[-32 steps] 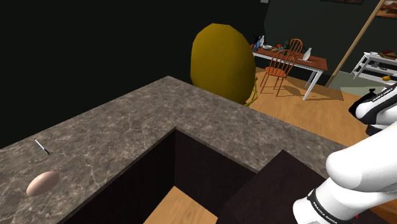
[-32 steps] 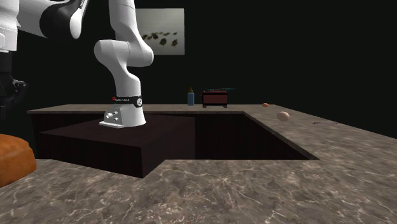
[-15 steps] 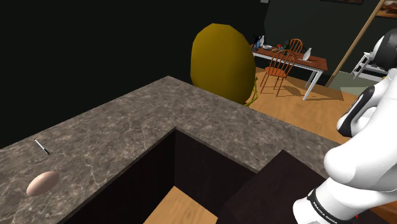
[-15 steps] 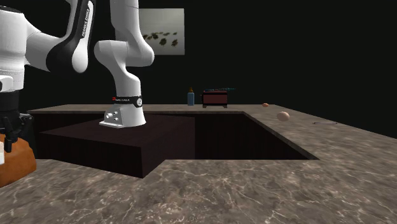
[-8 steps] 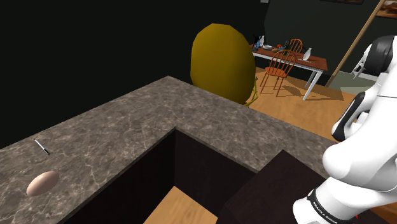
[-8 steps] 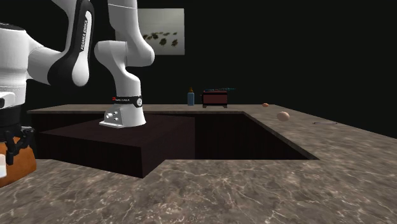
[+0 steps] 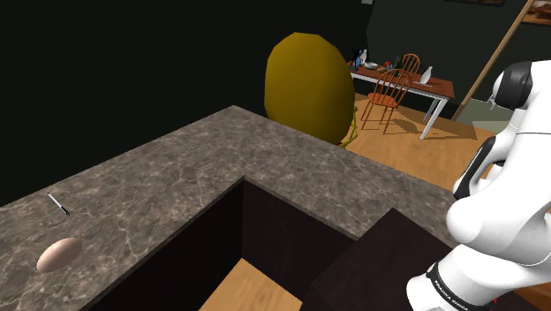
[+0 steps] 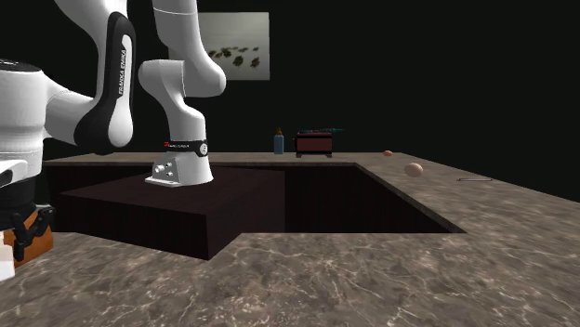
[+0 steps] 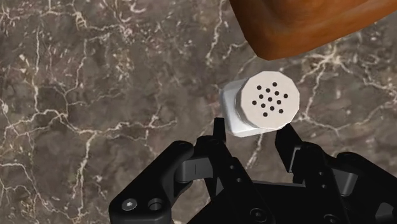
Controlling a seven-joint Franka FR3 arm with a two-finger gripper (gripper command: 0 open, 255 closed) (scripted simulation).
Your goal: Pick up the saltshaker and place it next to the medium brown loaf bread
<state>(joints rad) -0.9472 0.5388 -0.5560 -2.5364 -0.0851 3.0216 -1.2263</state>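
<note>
Black gripper (image 9: pixel 253 135) is closed down onto the white saltshaker (image 9: pixel 264 105), one finger against each side of the body below the perforated cap, so I read it as held. The shaker sits roughly upright, cap toward the wrist camera, over the brown veined stone counter (image 9: pixel 95 95). It is just beside the rounded edge of the brown loaf (image 9: pixel 305 19), with a thin gap and no contact that I can see. Can't tell whether its base is on the stone yet. My read is that this is the set-down: the spot already looks right and needs no more sideways travel. Go straight down slowly and stop at contact, keeping the shaker vertical so it doesn't tip. The fingers look set to open along the loaf's edge rather than into it, so clearance should be fine. Open evenly, only enough to clear, then retreat straight up. Further out, the white arm (image 8: pixel 93 102) is folded low at the second exterior view's left, well apart from the small pale rounded object (image 8: pixel 414 169) on the far counter.
</note>
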